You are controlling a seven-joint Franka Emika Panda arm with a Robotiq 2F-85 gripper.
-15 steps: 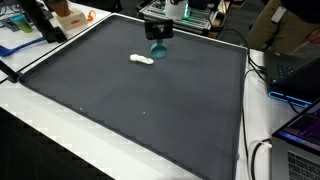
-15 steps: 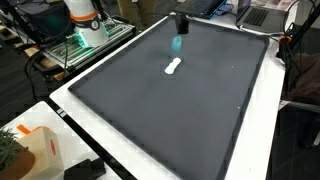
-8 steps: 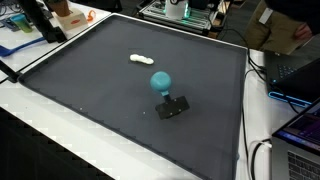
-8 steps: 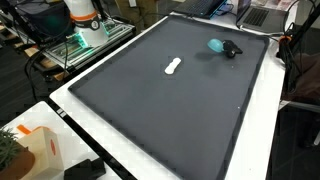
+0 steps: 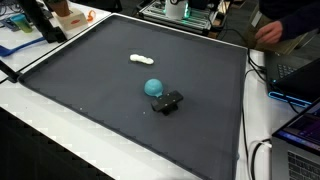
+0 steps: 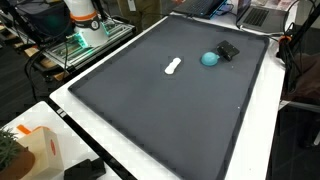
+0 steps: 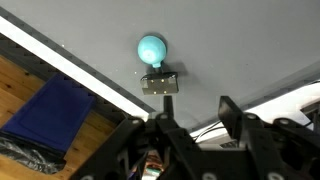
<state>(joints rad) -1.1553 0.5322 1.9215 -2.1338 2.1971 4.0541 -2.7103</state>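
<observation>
Spreading across the table point(image 5: 30, 105), a dark mat point(image 5: 110, 120) lay below the gripper point(image 7: 192, 112)
In the wrist view the fingers point(image 7: 228, 110) stood partly spread with nothing between them, well apart from the teal ball point(image 7: 152, 48). The ball rested on the mat, touching a dark block point(image 7: 160, 82) just beside it, as both exterior views also showed. A small white piece point(image 5: 141, 59) lay near them on the mat, apart from both

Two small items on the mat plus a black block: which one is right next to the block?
The teal ball, right beside the black block; the white piece lies alone, apart from both.
</observation>
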